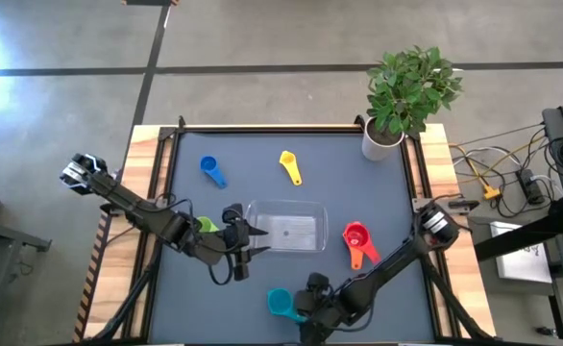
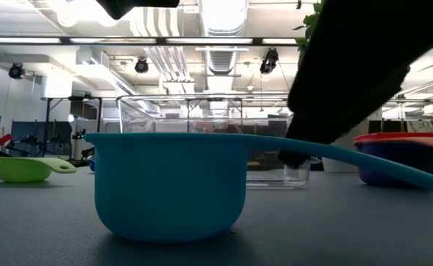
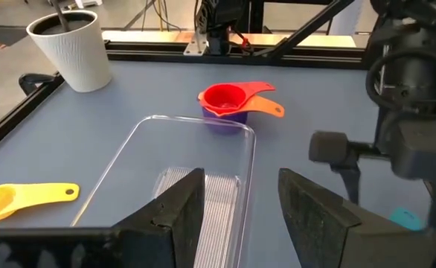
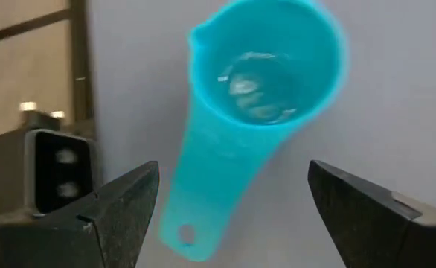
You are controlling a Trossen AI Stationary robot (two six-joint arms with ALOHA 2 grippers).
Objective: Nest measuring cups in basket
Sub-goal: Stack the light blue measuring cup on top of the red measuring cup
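Observation:
The teal measuring cup [image 1: 281, 303] stands upright on the mat near the table's near edge, large in the low view [image 2: 168, 185]. My right gripper [image 4: 233, 216] hangs open above it, one finger on each side of the flat handle [image 4: 196, 201], touching nothing. The clear basket [image 1: 286, 228] rests flat mid-table. My left gripper [image 3: 240, 201] is open at the basket's left end, one finger over the inside and one outside the near wall [image 3: 244, 186]. A red cup [image 3: 222, 97] sits nested in a purple and an orange one. The green cup [image 1: 203, 226] lies beside the left arm.
A blue cup [image 1: 211, 170] and a yellow cup [image 1: 289, 165] lie on the far half of the mat. A white plant pot [image 1: 382, 144] stands at the far right corner. The mat has a raised black frame [image 1: 166, 183], and cables lie off the table's right side.

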